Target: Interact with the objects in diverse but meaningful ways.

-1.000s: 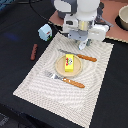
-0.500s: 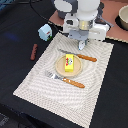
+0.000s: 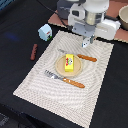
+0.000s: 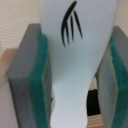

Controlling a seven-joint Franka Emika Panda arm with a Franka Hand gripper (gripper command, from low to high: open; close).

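My gripper (image 3: 87,42) hangs over the far edge of the placemat and is shut on a white scoop-like piece (image 3: 85,45). In the wrist view the white piece (image 4: 75,60), marked with black strokes, sits between the green pads (image 4: 42,75) of my gripper (image 4: 76,85). A yellow pack with red-white print (image 3: 69,62) lies on a round tan plate (image 3: 60,68) just in front of the gripper. A light blue-and-white little box (image 3: 45,31) stands off the mat at the exterior view's left. A dark reddish-brown stick (image 3: 33,51) lies on the black table near it.
A knife with an orange handle (image 3: 84,57) lies behind the plate and a fork with an orange handle (image 3: 67,80) in front of it, both on the striped placemat (image 3: 45,92). A bowl (image 3: 123,17) stands at the far right. Cardboard (image 3: 54,21) lies behind the mat.
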